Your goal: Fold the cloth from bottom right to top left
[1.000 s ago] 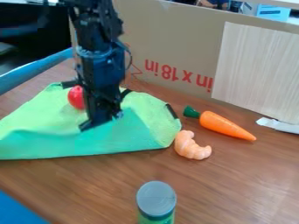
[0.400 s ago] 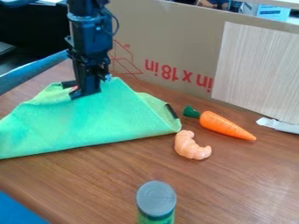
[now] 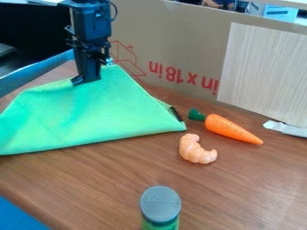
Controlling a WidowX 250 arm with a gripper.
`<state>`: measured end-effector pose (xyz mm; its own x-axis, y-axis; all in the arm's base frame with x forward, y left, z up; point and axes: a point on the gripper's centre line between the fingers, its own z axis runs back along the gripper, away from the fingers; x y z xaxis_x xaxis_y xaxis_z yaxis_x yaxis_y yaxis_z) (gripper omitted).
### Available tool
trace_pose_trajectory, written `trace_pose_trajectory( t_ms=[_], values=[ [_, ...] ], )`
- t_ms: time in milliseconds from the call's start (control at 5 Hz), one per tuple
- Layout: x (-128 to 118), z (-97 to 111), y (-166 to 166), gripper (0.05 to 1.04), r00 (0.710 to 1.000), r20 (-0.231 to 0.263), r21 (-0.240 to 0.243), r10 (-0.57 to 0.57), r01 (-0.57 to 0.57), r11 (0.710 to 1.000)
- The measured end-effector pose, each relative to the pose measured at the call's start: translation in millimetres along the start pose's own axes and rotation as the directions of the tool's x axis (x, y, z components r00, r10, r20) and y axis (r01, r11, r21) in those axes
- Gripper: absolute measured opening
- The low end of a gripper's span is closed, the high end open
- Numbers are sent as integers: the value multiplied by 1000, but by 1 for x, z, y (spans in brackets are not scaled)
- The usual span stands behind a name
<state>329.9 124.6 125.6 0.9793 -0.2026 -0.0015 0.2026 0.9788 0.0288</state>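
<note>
Jaws of the black gripper [image 3: 87, 80]: closed on the cloth, pointing down at its far side. At the left edge, a blue band [image 3: 30, 74], slanting; nearer, a flat blue piece [image 3: 18, 216] in the near left corner. Green cloth [image 3: 90, 117]: left part of the table [image 3: 120, 179], folded over in a broad slope, far side raised to a peak beside the jaws, near edge running aslant from the left edge of the view to a point near the croissant; one black patch [image 3: 176, 113] at its right end. Behind, a brown cardboard sheet [image 3: 180, 40], upright, red marks on its face. Near middle, a jar [image 3: 160, 204], upright, grey lid, green body. Right of the cloth, one toy croissant [image 3: 196, 151], curved, pale orange. Farther right, one toy carrot [image 3: 231, 129], green top leftward, tip toward the near right. Far right, a pale wood-grain panel [image 3: 265, 72] against the cardboard, a white strip [image 3: 287, 128] at its foot
</note>
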Motion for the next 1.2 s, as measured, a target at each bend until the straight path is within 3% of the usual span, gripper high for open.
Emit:
trace_pose_trajectory(
  t_ms=[600, 1200],
  values=[
    [33, -3, 43, 54, 997, -25, -24, 76, -76, 997],
    [45, -16, 79, 54, 990, -72, -24, 121, -123, 992]
  ],
)
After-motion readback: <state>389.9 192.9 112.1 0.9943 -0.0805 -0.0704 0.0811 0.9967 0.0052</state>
